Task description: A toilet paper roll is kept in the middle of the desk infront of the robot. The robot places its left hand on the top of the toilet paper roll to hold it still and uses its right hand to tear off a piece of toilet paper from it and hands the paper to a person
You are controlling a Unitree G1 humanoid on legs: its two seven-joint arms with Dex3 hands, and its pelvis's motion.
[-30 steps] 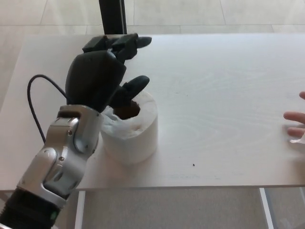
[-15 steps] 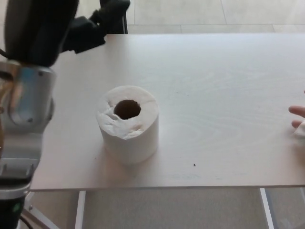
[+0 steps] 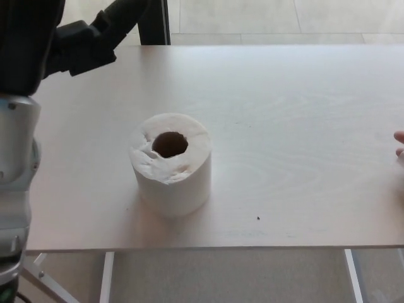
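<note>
1. The toilet paper roll (image 3: 170, 163) stands upright in the middle of the desk (image 3: 290, 126).
2. My left hand (image 3: 60, 44) is at the upper left, holding nothing, fingers apart.
3. I should keep it clear of the roll.
4. My right hand isn't showing.

toilet paper roll (image 3: 170, 163): 1 | desk (image 3: 303, 126): 1 | robot hand (image 3: 57, 38): 1 | person's fingertips (image 3: 399, 142): 2

An indoor office-like room: a pale wooden desk (image 3: 284, 126) on a light tiled floor (image 3: 284, 19).

roll (image 3: 170, 163) mid-desk (image 3: 303, 113), left hand (image 3: 44, 44) far left
</note>
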